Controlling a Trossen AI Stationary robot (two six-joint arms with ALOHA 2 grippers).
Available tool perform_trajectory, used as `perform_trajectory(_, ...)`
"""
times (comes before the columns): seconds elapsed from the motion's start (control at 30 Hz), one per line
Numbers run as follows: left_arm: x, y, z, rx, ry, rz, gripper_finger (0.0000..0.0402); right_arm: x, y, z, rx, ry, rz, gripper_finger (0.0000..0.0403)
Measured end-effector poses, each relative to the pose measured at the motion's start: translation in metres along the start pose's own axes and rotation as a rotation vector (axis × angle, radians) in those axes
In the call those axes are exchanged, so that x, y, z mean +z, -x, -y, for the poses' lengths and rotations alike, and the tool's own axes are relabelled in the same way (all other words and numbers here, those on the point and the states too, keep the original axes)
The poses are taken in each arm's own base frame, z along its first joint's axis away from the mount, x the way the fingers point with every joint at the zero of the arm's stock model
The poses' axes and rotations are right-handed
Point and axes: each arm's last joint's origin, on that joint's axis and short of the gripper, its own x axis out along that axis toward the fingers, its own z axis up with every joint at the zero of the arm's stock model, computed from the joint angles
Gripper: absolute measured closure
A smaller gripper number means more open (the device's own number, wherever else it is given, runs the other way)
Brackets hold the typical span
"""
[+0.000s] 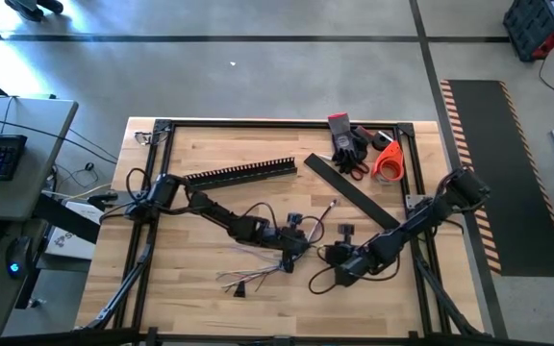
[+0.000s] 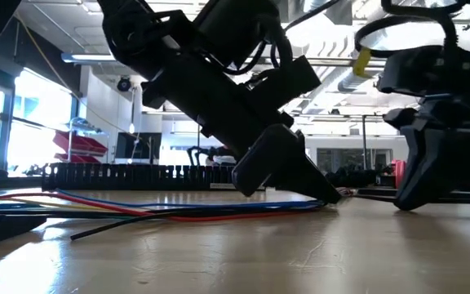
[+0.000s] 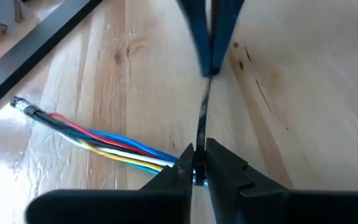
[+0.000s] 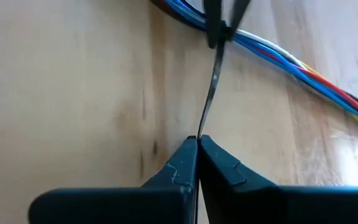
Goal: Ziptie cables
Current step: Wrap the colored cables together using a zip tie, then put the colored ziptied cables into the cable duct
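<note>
Left wrist view shows it best: the cables (image 3: 107, 140), a bundle of red, blue, white and yellow strands with dark ones among them, lie flat on the wooden table (image 3: 303, 93) and run in under my left gripper (image 3: 197, 168), whose jaws are pinched shut on a thin dark zip tie (image 3: 202, 118) right where it meets the bundle. That strip stretches straight away from the cables to my right gripper (image 4: 197, 142), which is also closed tight on its far end. So the tie's long axis runs gripper to gripper, roughly crosswise to the cables, and the bundle sits at my left gripper's end of it. In the high view the two grippers are close together near the middle of the table, the left one nearer the cables, whose loose ends splay toward the left. I judge the next pull has to go along that strip, away from the bundle, with my left holding the bundle end in place.
</note>
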Motion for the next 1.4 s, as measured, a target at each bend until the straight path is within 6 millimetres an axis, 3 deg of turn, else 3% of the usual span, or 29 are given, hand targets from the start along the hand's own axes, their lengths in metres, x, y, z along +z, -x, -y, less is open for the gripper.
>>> perform_trajectory(0.17, 0.014, 0.017, -0.006, 0.031, 0.005, -0.04, 0.0343, 0.011, 0.005, -0.006, 0.06, -0.015, -0.004, 0.0374)
perform_trajectory(0.37, 0.032, 0.055, -0.018, 0.092, 0.082, -0.141, 0.0272, 0.027, 0.015, -0.01, 0.067, 0.113, 0.002, 0.0279)
perform_trajectory(0.53, 0.036, 0.083, -0.024, 0.21, 0.248, -0.171, 0.0247, 0.043, 0.026, 0.0, 0.017, 0.204, -0.053, 0.0209)
perform_trajectory(0.63, 0.021, 0.098, -0.034, 0.364, 0.339, -0.177, 0.0244, 0.052, 0.033, 0.016, 0.001, 0.202, -0.047, 0.0177)
perform_trajectory(0.73, 0.001, 0.113, -0.058, 0.42, 0.442, -0.192, 0.0241, 0.055, 0.041, 0.029, 0.01, 0.19, -0.028, 0.0159)
perform_trajectory(0.93, -0.049, 0.137, -0.122, 0.368, 0.524, -0.295, 0.0224, 0.039, 0.043, 0.037, 0.076, 0.202, 0.076, 0.0153)
perform_trajectory(1.07, -0.082, 0.142, -0.155, 0.34, 0.458, -0.419, 0.0218, 0.024, 0.032, 0.036, 0.163, 0.181, 0.151, 0.0153)
perform_trajectory(1.23, -0.105, 0.142, -0.168, 0.256, 0.366, -0.492, 0.0224, 0.015, 0.025, 0.037, 0.193, 0.159, 0.183, 0.0153)
perform_trajectory(1.4, -0.109, 0.137, -0.159, 0.076, 0.376, -0.479, 0.0266, 0.017, 0.023, 0.041, 0.184, 0.181, 0.185, 0.0153)
